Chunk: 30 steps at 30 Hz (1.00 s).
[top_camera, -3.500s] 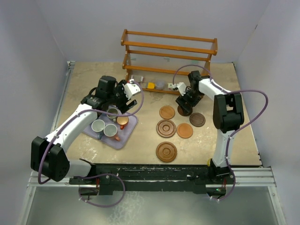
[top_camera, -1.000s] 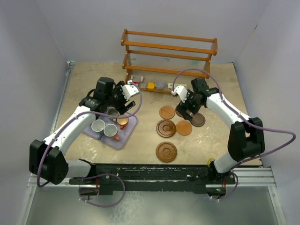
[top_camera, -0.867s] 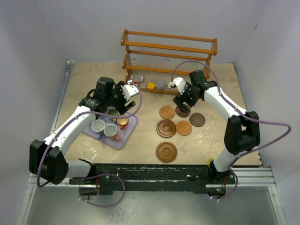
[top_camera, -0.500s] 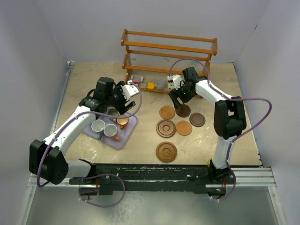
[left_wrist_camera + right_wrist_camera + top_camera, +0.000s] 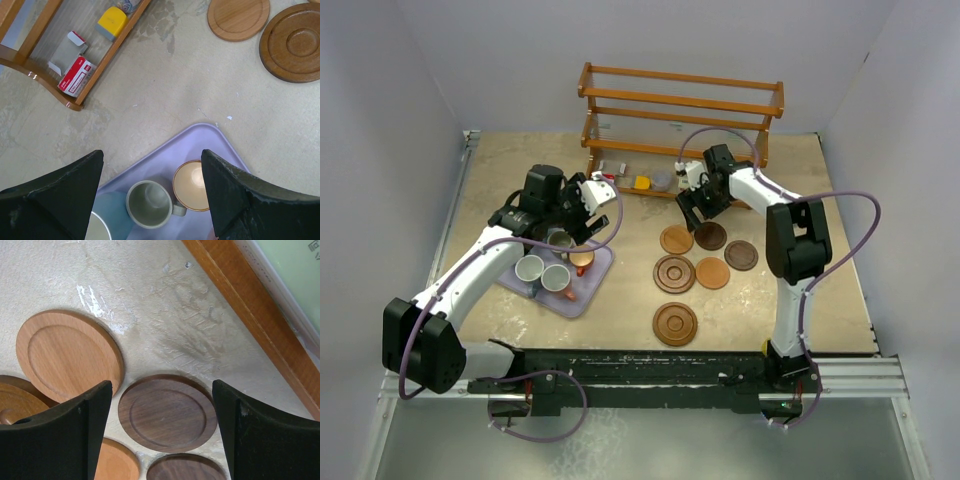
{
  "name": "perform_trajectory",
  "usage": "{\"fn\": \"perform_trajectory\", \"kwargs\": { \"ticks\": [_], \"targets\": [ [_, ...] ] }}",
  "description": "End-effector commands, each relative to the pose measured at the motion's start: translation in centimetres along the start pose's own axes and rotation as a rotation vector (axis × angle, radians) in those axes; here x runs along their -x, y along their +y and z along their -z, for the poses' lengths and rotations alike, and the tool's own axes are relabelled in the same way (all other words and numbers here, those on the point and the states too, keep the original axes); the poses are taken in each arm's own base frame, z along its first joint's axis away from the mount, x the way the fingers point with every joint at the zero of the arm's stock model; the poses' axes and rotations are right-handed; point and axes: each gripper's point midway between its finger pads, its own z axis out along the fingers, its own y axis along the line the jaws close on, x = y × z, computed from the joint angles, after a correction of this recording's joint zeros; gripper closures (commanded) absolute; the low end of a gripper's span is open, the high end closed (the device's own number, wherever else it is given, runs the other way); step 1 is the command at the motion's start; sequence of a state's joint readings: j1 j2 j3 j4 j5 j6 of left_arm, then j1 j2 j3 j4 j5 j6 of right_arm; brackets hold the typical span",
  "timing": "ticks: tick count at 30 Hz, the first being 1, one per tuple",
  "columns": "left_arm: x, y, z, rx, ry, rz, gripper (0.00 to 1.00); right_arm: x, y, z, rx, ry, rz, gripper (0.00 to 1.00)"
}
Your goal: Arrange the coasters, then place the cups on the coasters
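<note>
the right tool (image 5: 159, 388) hangs released, jaws wide and empty, over the far row of coasters. a dark brown coaster (image 5: 167, 411) lies flat on the table (image 5: 125, 275), centred between the jaws but a little back toward the wrist. it is a round disc with no long axis, so any jaw angle should suit. room is tight: a light brown coaster (image 5: 70, 356) sits just beside it on one flank, a second dark coaster (image 5: 187, 467) just beside its near edge, and the wooden rack (image 5: 250, 295) is near on the far side. the right arm is much the nearer. the left tool (image 5: 152, 157), also released and empty, hovers over the lavender tray (image 5: 165, 150), where a grey-green cup (image 5: 150, 204) and a copper cup (image 5: 192, 185) wait.
</note>
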State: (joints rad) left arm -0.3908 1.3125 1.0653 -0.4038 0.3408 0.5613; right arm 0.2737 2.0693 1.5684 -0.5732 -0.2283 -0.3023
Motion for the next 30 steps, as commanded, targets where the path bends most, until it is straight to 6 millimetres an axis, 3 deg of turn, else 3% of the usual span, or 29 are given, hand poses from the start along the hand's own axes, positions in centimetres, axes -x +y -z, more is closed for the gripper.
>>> {"fn": "perform_trajectory", "kwargs": {
  "ticks": [1, 19, 27, 30],
  "targets": [
    [1.7, 0.9, 0.7, 0.031, -0.067, -0.028, 0.24, 1.3, 0.1, 0.7, 0.03, -0.034, -0.022, 0.17],
    [1.9, 0.8, 1.0, 0.032, -0.077, -0.031, 0.24, -1.2, 1.5, 1.3, 0.104, 0.047, -0.02, 0.19],
    [2.0, 0.8, 1.0, 0.029, -0.079, -0.029, 0.24, 0.4, -0.5, 5.0, 0.021, -0.039, -0.028, 0.16],
    [2.0, 0.8, 0.9, 0.025, -0.081, -0.029, 0.24, -0.6, -1.5, 6.3, 0.001, -0.042, -0.024, 0.15]
  ]
}}
